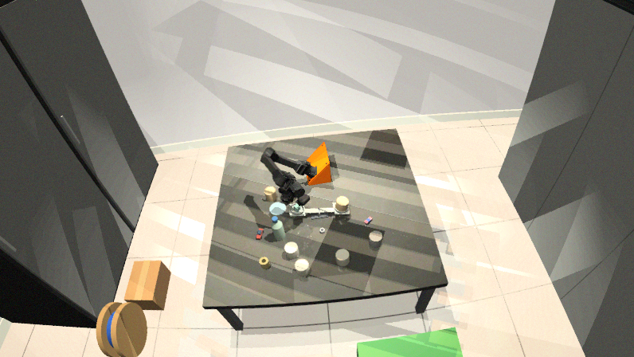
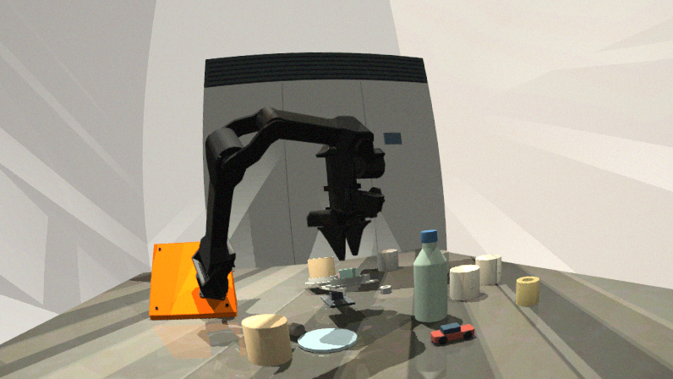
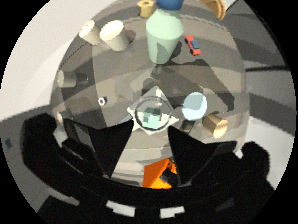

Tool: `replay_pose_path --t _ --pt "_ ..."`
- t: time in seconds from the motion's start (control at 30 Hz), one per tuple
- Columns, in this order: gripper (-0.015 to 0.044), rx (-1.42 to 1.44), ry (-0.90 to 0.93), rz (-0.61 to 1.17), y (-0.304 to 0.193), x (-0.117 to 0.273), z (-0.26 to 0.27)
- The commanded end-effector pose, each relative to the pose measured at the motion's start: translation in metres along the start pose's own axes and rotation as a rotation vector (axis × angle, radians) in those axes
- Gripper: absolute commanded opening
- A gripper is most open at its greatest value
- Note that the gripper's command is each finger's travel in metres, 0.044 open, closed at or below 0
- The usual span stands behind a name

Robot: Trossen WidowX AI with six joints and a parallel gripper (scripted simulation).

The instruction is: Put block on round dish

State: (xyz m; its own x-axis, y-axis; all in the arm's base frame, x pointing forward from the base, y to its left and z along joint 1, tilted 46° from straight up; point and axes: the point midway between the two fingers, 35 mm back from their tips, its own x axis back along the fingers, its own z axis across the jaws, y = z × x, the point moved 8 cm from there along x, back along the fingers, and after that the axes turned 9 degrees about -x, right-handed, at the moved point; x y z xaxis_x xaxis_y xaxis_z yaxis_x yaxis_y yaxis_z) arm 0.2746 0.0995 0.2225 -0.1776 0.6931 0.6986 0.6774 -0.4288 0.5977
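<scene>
The teal block (image 1: 296, 206) (image 2: 348, 272) (image 3: 151, 118) lies uncovered inside a ring on one end pan of the balance (image 1: 319, 210) (image 3: 157, 93). One tan cup (image 1: 342, 204) (image 2: 320, 267) stands on the balance's other end. The other tan cup (image 1: 270, 194) (image 2: 267, 339) (image 3: 215, 125) stands on the table beside the pale blue round dish (image 1: 277, 208) (image 2: 327, 339) (image 3: 194, 106), not above it. The dish is bare. My gripper (image 2: 347, 256) (image 3: 151, 125) points down above the block, partly open, with nothing between its fingers.
A green bottle (image 1: 278, 229) (image 2: 429, 282) (image 3: 162, 37) stands near the dish and the block's pan. A small dark lump (image 2: 296, 329) lies between dish and cup. A red car (image 1: 259, 233) (image 2: 451, 333), several pale cylinders and an orange wedge (image 1: 320, 168) (image 2: 174, 277) are around.
</scene>
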Motion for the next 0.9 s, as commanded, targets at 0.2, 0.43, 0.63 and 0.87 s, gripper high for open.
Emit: replay_pose_path --t 0.2,0.43,0.63,0.87 --pt "0.0260 0.009 -0.008 -0.003 -0.001 -0.016 0.000" --pt "0.0260 0.009 -0.008 -0.003 -0.001 -0.027 0.000" --pt "0.0260 0.009 -0.008 -0.004 -0.001 -0.037 0.000" --pt "0.0234 0.009 -0.009 -0.005 -0.001 -0.044 -0.001"
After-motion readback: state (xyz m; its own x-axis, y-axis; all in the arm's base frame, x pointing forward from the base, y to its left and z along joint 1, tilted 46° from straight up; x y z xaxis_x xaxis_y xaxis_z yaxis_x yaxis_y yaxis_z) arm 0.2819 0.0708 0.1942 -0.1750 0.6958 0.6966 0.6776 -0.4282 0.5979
